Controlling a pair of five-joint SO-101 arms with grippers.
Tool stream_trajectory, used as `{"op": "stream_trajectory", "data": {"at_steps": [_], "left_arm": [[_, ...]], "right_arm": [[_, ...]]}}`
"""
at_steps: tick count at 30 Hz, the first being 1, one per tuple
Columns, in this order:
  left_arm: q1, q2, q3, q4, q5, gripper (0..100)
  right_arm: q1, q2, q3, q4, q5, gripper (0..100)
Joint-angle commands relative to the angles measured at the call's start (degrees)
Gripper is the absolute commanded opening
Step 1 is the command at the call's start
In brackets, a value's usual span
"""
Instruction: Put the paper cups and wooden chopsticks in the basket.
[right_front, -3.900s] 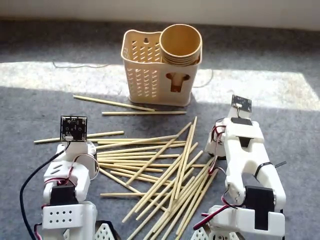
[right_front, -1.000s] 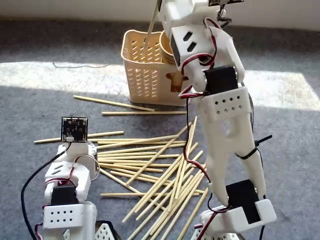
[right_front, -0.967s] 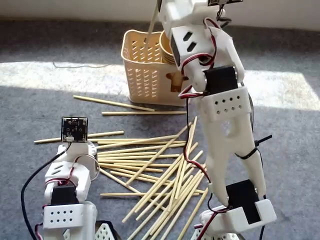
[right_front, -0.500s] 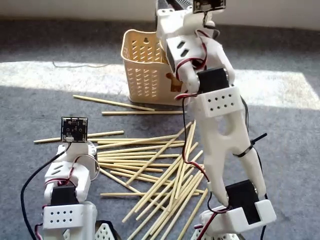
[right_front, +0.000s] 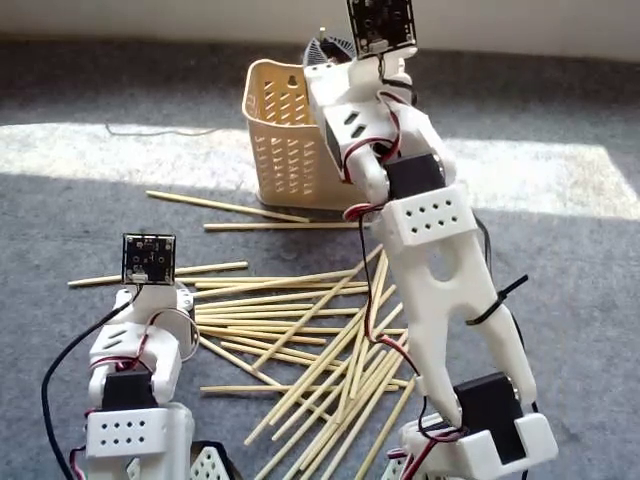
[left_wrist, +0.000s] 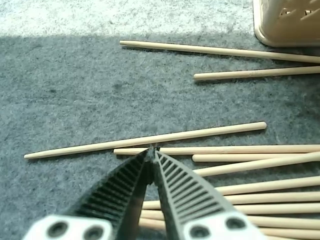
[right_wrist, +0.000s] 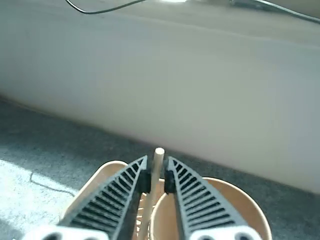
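Note:
The cream plastic basket (right_front: 280, 140) stands on the carpet at the back. My right arm stretches over it and hides the paper cups there. The right gripper (right_wrist: 157, 161) is shut on a wooden chopstick (right_wrist: 158, 154) held upright above the basket's rim (right_wrist: 107, 171) and a paper cup (right_wrist: 250, 206). The stick's tip (right_front: 322, 31) pokes up beside the right gripper (right_front: 326, 52). Many chopsticks (right_front: 330, 340) lie loose on the carpet. My left gripper (left_wrist: 151, 149) is shut and empty, low over a chopstick (left_wrist: 145, 140) near the pile's left edge.
Two separate chopsticks (right_front: 225, 207) lie just in front of the basket, whose corner (left_wrist: 285, 27) shows beyond them. The left arm (right_front: 135, 345) is folded at the front left. A thin cable (right_front: 150, 130) runs over the carpet left of the basket.
The right arm has swung further over the basket and tipped its wrist, bringing the held chopstick upright above the basket. The left arm has not moved.

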Motion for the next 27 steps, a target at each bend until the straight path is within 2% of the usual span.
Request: {"op": "stream_trajectory", "data": {"at_steps": [1,9,27], "left_arm": [[-0.40,-0.48,-0.40,-1.14,-0.62,1],[-0.40,-0.48,-0.40,-1.14,-0.62,1],[-0.40,-0.48,-0.40,-1.14,-0.62,1]], "right_arm": [[-0.57,-4.35,0.92,-0.04,0.79,16.5],[-0.57,-10.42,1.36,1.89,0.79,15.4],[-0.22,-26.59,1.45,42.42,0.53,14.1]]}}
